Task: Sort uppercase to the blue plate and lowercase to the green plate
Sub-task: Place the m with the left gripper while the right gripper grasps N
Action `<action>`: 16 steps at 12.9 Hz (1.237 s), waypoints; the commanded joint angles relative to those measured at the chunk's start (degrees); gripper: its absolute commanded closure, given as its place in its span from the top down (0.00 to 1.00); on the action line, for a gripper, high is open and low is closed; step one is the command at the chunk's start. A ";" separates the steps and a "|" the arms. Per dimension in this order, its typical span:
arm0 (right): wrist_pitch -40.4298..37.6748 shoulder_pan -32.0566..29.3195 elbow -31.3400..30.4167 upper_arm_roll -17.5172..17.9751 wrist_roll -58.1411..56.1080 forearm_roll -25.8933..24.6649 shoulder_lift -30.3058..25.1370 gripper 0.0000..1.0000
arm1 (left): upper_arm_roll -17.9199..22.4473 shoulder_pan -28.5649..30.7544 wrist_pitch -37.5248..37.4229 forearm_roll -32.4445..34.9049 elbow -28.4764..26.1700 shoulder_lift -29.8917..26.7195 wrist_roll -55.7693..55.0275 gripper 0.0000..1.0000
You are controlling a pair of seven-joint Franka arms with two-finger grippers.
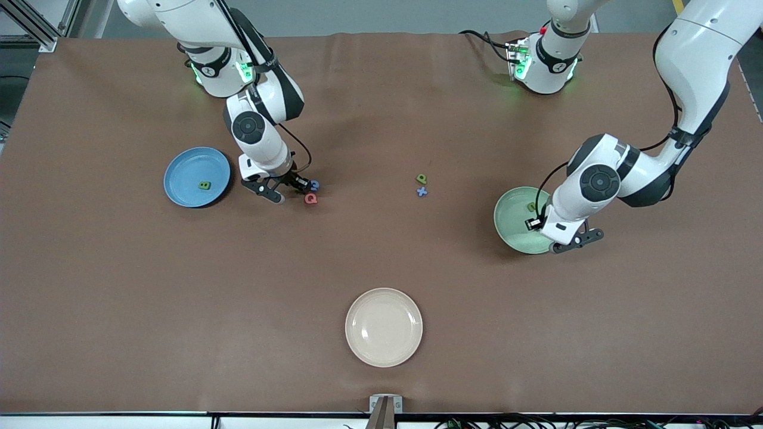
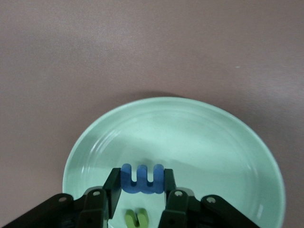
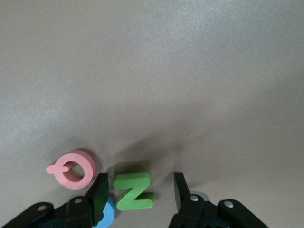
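green b [image 1: 205, 186] already on the blue plate [image 1: 179, 185] mid-left, left gripper [image 2: 142, 186] clenched on the blue m [image 2: 142, 179] over the green plate [image 2: 223, 137], right gripper [image 3: 137, 192] released around the n [image 3: 133, 191], q [image 1: 310, 198], p [image 1: 421, 178], x [image 1: 422, 191] left on the desk [image 1: 119, 310]

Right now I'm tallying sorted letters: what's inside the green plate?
In the green plate, the left tool is shut on a blue m-like letter, and a small green letter lies beneath. The arm covers part of the plate, so more cannot be ruled out.
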 commanded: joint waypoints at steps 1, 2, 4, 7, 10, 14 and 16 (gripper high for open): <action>0.69 1.20 -0.06 -0.34 0.63 1.05 0.41 0.59 | -0.69 1.05 0.90 1.74 -0.35 0.78 0.17 0.20; 0.69 1.29 -0.06 -0.34 0.63 1.05 0.41 0.55 | -0.69 1.05 1.16 1.83 -0.35 0.95 0.25 0.20; 0.61 1.99 -0.15 -0.43 0.63 1.05 0.41 0.44 | -0.69 1.05 1.69 2.79 -0.35 1.39 0.17 0.27; 0.26 1.99 -0.15 -0.43 0.54 1.05 0.41 0.14 | -0.77 1.05 1.69 2.97 -0.35 0.96 -0.18 0.74; -4.55 0.94 0.02 -1.13 -2.34 0.78 -0.90 0.01 | -4.62 1.05 -0.67 2.62 -0.35 -0.80 -0.71 0.88; -15.90 -8.44 -1.37 -2.45 -16.13 0.26 -10.29 0.01 | -11.75 -0.43 -2.09 2.00 0.53 -0.37 -4.91 0.99; -19.67 -14.93 -4.18 -2.45 -24.72 -2.19 -15.91 0.01 | -12.20 -6.47 -2.09 1.92 1.93 1.30 -11.05 0.99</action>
